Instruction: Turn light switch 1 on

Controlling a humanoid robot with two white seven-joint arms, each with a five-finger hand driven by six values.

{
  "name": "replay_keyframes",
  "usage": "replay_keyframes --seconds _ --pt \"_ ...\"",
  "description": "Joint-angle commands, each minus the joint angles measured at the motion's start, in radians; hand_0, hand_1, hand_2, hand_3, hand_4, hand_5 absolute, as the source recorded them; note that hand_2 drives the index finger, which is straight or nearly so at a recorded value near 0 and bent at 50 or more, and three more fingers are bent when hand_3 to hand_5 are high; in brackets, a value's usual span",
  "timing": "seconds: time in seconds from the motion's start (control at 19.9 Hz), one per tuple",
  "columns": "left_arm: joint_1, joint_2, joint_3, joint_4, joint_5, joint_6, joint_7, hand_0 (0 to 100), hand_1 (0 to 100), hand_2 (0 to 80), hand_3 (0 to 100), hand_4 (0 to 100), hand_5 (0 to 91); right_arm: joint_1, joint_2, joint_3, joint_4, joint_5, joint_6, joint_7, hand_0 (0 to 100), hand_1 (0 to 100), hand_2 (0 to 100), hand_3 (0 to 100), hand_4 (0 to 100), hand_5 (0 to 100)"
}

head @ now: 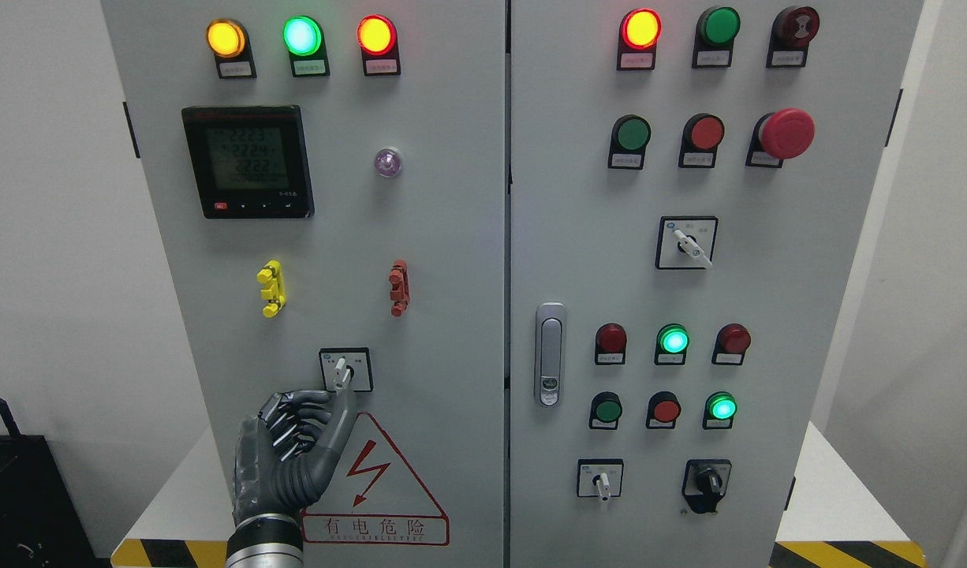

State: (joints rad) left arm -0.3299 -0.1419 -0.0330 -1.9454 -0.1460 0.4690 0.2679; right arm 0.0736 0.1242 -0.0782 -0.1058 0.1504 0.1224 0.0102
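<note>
Left hand (298,442) fingers curled, grasping nothing, thumb tip touching white-levered rotary switch (344,371), lever upright, grey cabinet (452,276)

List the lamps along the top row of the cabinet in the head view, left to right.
Lit yellow lamp → lit green lamp → lit red lamp → second lit red lamp → unlit green lamp → dark red buzzer-like lamp.

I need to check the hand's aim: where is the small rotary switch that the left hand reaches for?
In the head view, the rotary switch sits low on the left cabinet door, above the warning triangle, with the left hand just beneath it.
</note>
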Motion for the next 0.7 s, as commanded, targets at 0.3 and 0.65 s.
replay_keyframes --seconds 0.3,0.65 --pt "-0.029 -0.002 -0.004 0.005 -0.004 0.045 0.001 15 67 51.2 73 81 68.5 0.000 0.000 0.000 0.000 0.001 -0.001 0.002 30 0 0 0 0 0" --pt "-0.038 -0.004 -0.005 0.005 -0.003 0.065 0.001 18 67 52.7 73 82 68.7 0.000 0.000 0.000 0.000 0.000 0.000 0.001 30 0 0 0 0 0"
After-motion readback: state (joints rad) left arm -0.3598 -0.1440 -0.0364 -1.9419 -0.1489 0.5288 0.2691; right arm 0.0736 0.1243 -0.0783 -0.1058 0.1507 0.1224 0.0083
